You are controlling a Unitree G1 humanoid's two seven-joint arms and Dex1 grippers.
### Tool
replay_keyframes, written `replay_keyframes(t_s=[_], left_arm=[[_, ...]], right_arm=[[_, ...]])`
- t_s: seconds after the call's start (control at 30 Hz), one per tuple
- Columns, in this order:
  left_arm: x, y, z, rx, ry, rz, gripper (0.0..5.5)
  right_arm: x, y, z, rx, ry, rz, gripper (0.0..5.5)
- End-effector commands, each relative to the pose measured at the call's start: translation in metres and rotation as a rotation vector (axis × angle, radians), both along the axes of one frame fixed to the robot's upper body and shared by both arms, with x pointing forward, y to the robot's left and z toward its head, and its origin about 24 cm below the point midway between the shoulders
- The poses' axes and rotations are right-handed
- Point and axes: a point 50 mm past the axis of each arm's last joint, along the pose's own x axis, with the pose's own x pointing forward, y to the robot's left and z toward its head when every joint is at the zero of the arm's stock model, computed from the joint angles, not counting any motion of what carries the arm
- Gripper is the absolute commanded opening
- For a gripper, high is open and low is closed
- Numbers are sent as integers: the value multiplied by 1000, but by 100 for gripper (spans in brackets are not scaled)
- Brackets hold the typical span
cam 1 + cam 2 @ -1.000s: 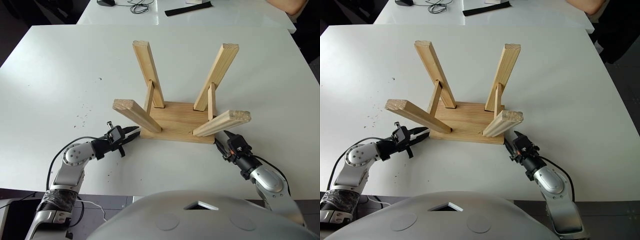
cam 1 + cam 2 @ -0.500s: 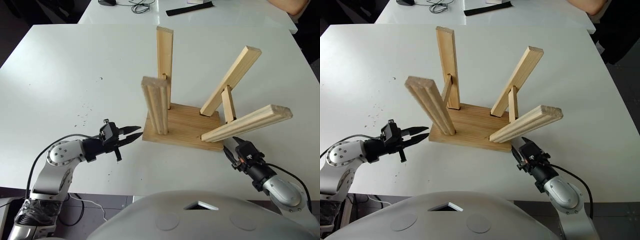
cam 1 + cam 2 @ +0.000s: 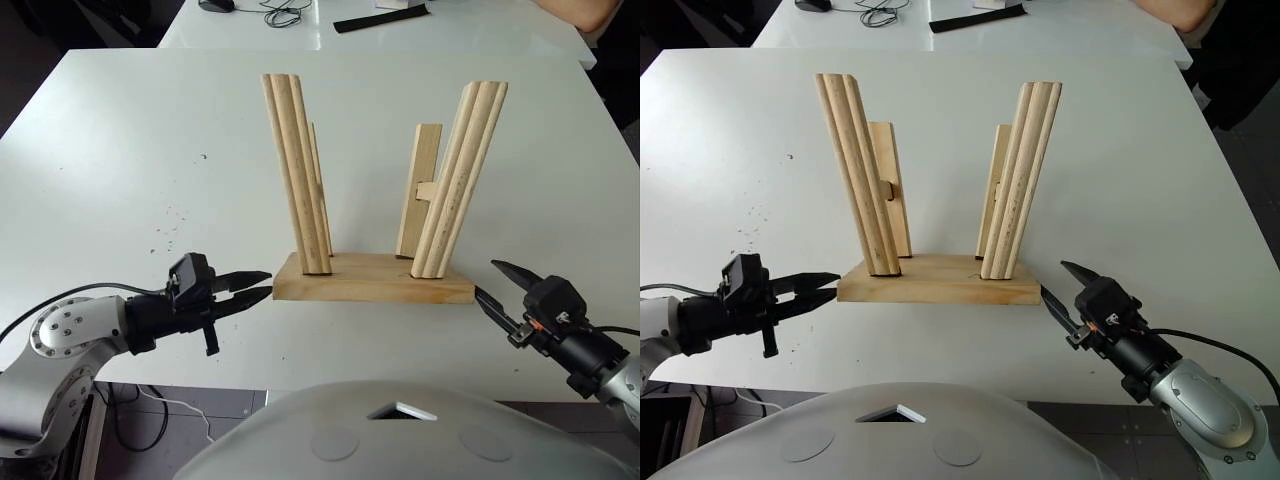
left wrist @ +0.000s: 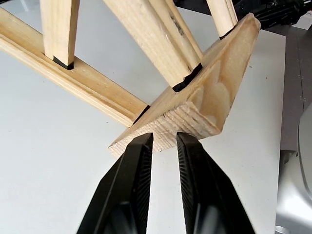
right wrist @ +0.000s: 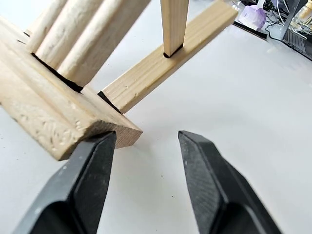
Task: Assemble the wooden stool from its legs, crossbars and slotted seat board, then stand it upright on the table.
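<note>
Stool point(image 3: 298, 170) is tipped over, its legs pointing to the back, at the near middle of the table point(image 3: 100, 150). Left gripper point(image 3: 265, 284), narrowly parted, points at the board's left end; right gripper point(image 3: 487, 278), partly open, is just beside the right end.

**Clutter behind and specks on the worktop**

A second white table point(image 3: 480, 30) stands just behind the worktop point(image 3: 100, 150). On it lie a black strap point(image 3: 378, 17), tangled dark cables point(image 3: 280, 12) and a small dark device point(image 3: 212, 5). Tiny dark specks point(image 3: 168, 225) dot the worktop's left part.

Silver arms point(image 3: 68, 338) — black tapered fingers point(image 4: 134, 175)
</note>
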Motion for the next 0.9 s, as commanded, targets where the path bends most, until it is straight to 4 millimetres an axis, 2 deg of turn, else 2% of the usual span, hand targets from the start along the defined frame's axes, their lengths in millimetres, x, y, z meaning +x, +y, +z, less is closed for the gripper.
replay_keyframes(t_s=[0.03, 0.27, 0.43, 0.47, 0.57, 0.7, 0.8, 0.9], left_arm=[[11, -24, 39, -163, -14, -194, 93], [5, -11, 8, -76, 109, -182, 93], [12, 17, -23, 114, 58, -178, 93], [13, 20, -24, 118, 60, -182, 111], [25, 30, -20, 143, 13, -199, 148], [39, 35, -8, 117, -18, -260, 153], [47, 35, -10, 135, -50, -326, 153], [46, 36, -26, 172, -67, -424, 153]], right_arm=[[-4, 20, 21, 196, -4, 159, 239], [6, 6, 25, 94, 41, 94, 239], [7, -3, 17, 82, 105, 60, 239], [6, -6, 16, 73, 118, 52, 235], [1, -26, 10, 70, 171, 11, 277], [-3, -49, -1, 22, 224, -30, 321], [-2, -50, -12, 32, 252, -2, 321], [1, -42, -27, 46, 281, 70, 321]])
